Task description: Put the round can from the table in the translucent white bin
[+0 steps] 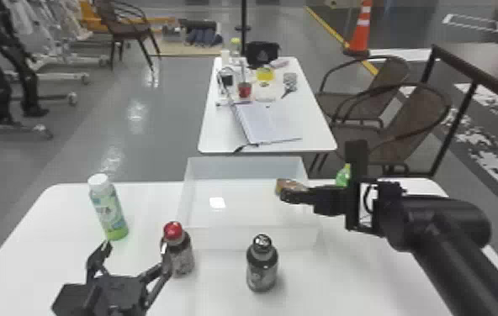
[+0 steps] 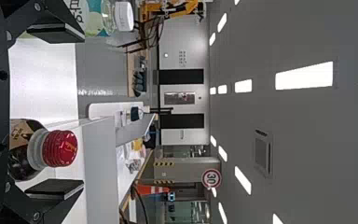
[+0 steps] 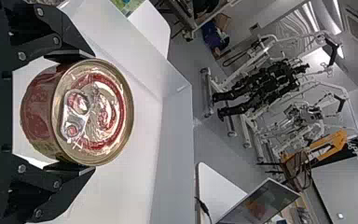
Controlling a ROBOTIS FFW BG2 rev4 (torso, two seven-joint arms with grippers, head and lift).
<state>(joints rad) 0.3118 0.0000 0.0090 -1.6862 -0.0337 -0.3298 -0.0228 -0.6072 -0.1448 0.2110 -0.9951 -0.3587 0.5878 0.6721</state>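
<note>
In the head view my right gripper (image 1: pixel 296 194) is over the right part of the translucent white bin (image 1: pixel 242 238), with the round can (image 1: pixel 289 185) at its fingertips. The right wrist view has the can (image 3: pixel 91 112) between both fingers of my right gripper (image 3: pixel 72 113), its ring-pull lid facing the camera and the bin's walls (image 3: pixel 175 135) beyond it. My left gripper (image 1: pixel 134 256) stands open at the table's front left, beside the red-capped bottle. In its wrist view, the left gripper (image 2: pixel 58 112) has spread fingers with nothing gripped.
On the table (image 1: pixel 46 222) stand a green-bottomed bottle (image 1: pixel 108 210) at left, a red-capped bottle (image 1: pixel 180 254) and a black-capped bottle (image 1: pixel 262 267) in front of the bin. A green bottle (image 1: pixel 343 176) is partly behind the right gripper. A second table (image 1: pixel 218 134) lies beyond.
</note>
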